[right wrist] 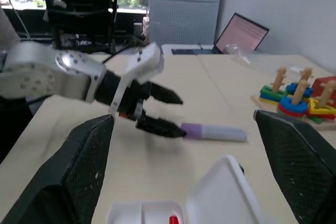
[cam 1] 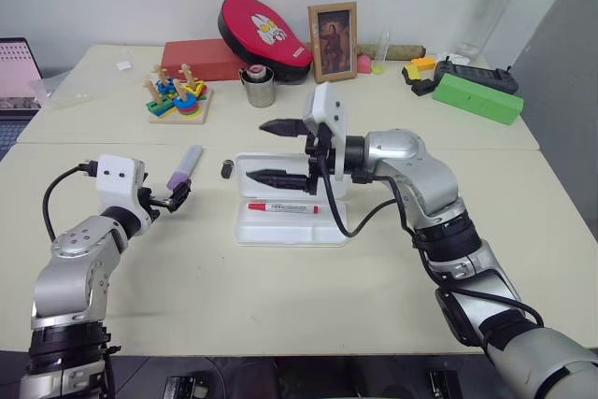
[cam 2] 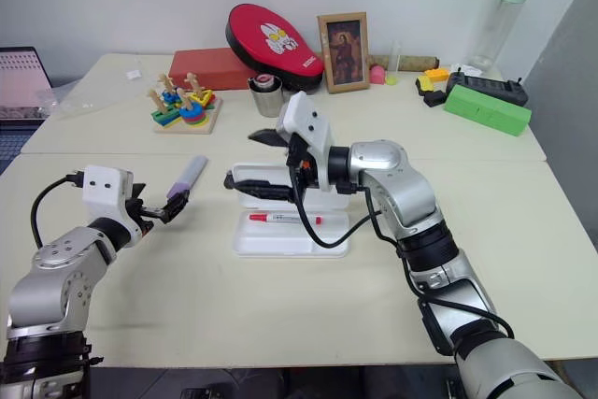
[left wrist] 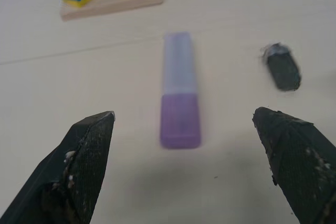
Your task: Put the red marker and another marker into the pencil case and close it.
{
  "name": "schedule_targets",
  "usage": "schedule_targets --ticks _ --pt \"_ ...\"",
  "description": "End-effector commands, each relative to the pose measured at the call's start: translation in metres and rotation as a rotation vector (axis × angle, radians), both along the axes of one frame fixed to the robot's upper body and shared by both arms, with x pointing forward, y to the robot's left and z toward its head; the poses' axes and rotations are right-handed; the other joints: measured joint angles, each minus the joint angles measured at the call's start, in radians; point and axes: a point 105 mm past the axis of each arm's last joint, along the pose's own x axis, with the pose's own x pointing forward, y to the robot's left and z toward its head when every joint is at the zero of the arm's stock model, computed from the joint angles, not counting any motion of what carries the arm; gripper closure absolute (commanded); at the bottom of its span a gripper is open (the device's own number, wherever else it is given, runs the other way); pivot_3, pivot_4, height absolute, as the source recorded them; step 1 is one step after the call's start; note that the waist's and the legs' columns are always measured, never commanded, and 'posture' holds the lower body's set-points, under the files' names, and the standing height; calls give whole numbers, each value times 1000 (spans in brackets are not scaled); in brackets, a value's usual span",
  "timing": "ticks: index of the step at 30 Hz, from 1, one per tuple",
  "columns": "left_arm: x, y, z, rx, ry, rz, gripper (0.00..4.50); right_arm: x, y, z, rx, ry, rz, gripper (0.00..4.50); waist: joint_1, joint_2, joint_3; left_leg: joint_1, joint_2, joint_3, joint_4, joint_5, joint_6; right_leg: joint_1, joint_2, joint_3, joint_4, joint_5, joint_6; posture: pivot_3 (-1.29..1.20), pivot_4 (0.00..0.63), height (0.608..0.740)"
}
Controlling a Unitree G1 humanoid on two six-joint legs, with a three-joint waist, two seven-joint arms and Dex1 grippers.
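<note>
The pencil case [cam 1: 290, 223] lies open on the tabletop [cam 1: 280, 296] with the red marker [cam 1: 283, 207] inside it. The right tool [cam 1: 273, 151] hangs above the case, fingers wide apart, holding nothing. The lilac highlighter [cam 1: 184, 167] lies on the tabletop left of the case. The left tool [left wrist: 197, 145] is open just in front of it, not touching it.
</note>
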Motion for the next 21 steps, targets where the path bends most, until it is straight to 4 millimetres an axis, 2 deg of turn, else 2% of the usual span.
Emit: schedule_targets --ticks 1,5,8,16,21 --pt "9 -2 -3 2 7 -25 0 -6 0 27 74 -52 -12 12 0 0 0 0 0 -1 0 0 0 0 0 -1 0 0 0 0 150 740" --pt "17 -4 -14 -3 31 -30 0 -6 -2 28 77 -51 -30 12 0 0 0 0 0 -1 0 0 0 0 0 -1 1 0 0 0 150 740" --pt "21 -6 -16 -5 29 -36 454 -5 -4 27 73 -52 -40 0 3 0 0 0 0 -2 0 1 -1 1 0 -2 1 0 0 0 150 740" --pt "25 -7 -15 2 11 -44 2300 -1 -8 25 70 -49 -65 0 1 0 0 0 0 -3 1 2 -3 0 0 -2 5 0 0 0 150 740" --pt "25 -4 -15 15 -11 -26 3283 1 -8 25 70 -48 -72 0 0 0 0 0 0 -3 1 2 -3 0 0 -2 6 0 -1 0 150 740"
